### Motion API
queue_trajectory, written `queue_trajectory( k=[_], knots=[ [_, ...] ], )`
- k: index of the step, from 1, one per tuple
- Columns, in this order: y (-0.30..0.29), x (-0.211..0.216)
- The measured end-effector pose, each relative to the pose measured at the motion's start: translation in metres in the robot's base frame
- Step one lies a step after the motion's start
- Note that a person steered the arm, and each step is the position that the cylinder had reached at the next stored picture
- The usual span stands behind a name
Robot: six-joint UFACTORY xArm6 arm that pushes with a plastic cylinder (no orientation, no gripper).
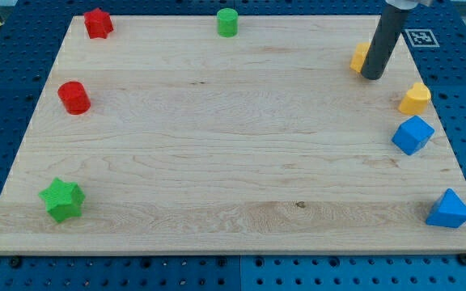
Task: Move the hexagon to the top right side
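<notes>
A yellow-orange block (359,56), which looks like the hexagon, lies near the board's top right. The dark rod comes down from the view's top and covers the block's right part. My tip (372,78) rests on the board just below and to the right of this block, touching or almost touching it. A yellow heart-shaped block (415,98) lies a short way to the tip's lower right.
On the wooden board (233,162): a blue cube (412,134) and a blue triangle (448,209) at the right edge, a green cylinder (227,22) at top middle, a red star (98,23) at top left, a red cylinder (74,97) at left, a green star (61,200) at bottom left.
</notes>
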State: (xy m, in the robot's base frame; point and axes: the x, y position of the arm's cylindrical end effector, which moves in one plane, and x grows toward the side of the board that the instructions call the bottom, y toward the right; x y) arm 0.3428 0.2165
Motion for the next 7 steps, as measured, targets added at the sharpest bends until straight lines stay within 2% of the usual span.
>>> queue_trajectory(
  k=[3, 5, 7],
  knots=[
    [-0.011, -0.045],
    [-0.059, -0.047],
    [-0.049, -0.065]
  ],
)
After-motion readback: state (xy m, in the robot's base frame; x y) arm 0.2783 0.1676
